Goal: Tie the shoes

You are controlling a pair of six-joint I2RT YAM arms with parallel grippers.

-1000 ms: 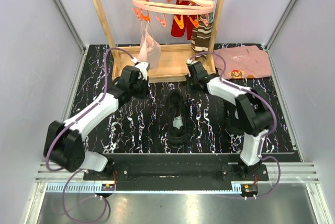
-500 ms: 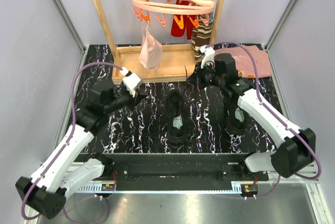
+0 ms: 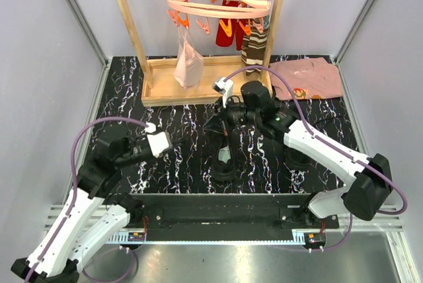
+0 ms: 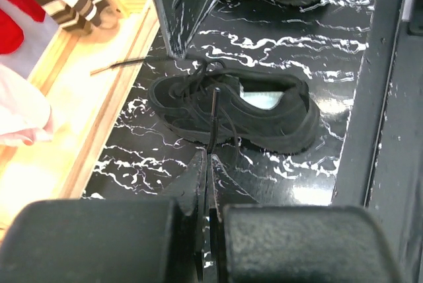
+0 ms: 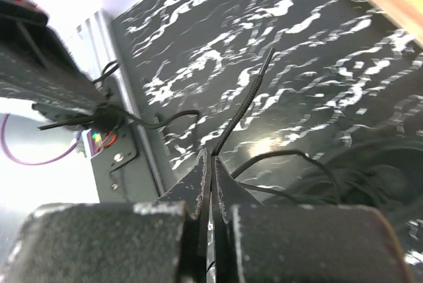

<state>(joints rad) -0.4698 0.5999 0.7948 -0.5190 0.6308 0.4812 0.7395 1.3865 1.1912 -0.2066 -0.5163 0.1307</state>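
Shoe (image 3: 223, 159) runs toe-first toward rack (image 3: 218, 75); left end effector (image 4: 208, 159), right end effector (image 5: 210, 158) clench laces (image 4: 213, 114)

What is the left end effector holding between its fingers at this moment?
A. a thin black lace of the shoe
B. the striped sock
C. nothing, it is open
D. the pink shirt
A: in the left wrist view, the left end effector is closed on a thin black lace that runs up to the black shoe.
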